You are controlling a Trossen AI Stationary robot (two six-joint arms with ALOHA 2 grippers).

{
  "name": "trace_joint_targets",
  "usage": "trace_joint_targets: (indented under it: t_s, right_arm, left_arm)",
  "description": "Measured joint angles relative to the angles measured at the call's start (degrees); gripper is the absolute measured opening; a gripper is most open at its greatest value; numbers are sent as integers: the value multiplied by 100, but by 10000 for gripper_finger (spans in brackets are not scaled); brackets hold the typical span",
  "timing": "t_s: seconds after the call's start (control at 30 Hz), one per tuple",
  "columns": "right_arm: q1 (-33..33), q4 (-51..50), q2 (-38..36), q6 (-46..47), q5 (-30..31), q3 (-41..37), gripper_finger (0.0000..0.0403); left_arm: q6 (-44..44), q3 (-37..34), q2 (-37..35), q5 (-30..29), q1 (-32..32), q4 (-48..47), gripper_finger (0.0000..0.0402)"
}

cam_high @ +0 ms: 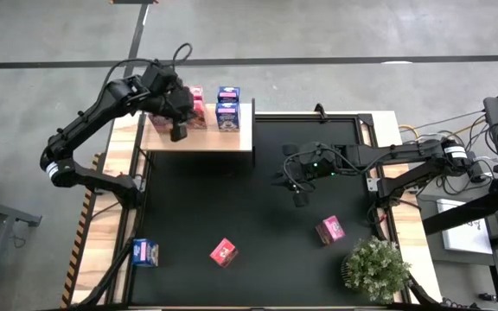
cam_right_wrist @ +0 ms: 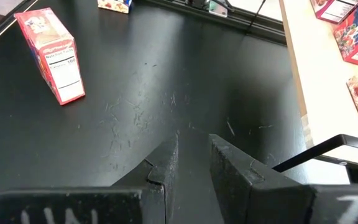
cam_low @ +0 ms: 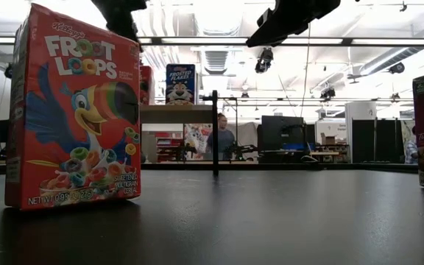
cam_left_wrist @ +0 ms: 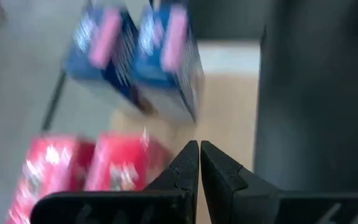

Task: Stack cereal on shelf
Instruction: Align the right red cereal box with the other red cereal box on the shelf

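Black matting covers our worktop [cam_high: 258,207]; the right gripper [cam_high: 299,192], fingers slightly parted and empty, hovers mid-mat, nearest the pink box [cam_high: 329,230] lying just toward the front edge. Our left gripper [cam_high: 178,130], pressed together, hangs over the shelf [cam_high: 201,140] boxes. We read "Froot Loops" [cam_low: 76,110] and "Frosted Flakes" [cam_low: 180,83].

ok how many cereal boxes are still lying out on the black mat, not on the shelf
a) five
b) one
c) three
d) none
c: the high view shows a blue box, a pink box and another pink box on the black mat; the other boxes in view sit on the shelf.
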Motion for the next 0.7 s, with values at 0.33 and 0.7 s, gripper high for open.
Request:
trace_joint_targets:
  t_s: [0.33,0.7]
  right_arm:
    - [0,6,0,54,0,-73,77]
    - [0,46,0,117,0,-220,77]
  left_arm:
    - [12,2,339,-613,11,900,0]
    - [107,2,559,-1097,22,725,0]
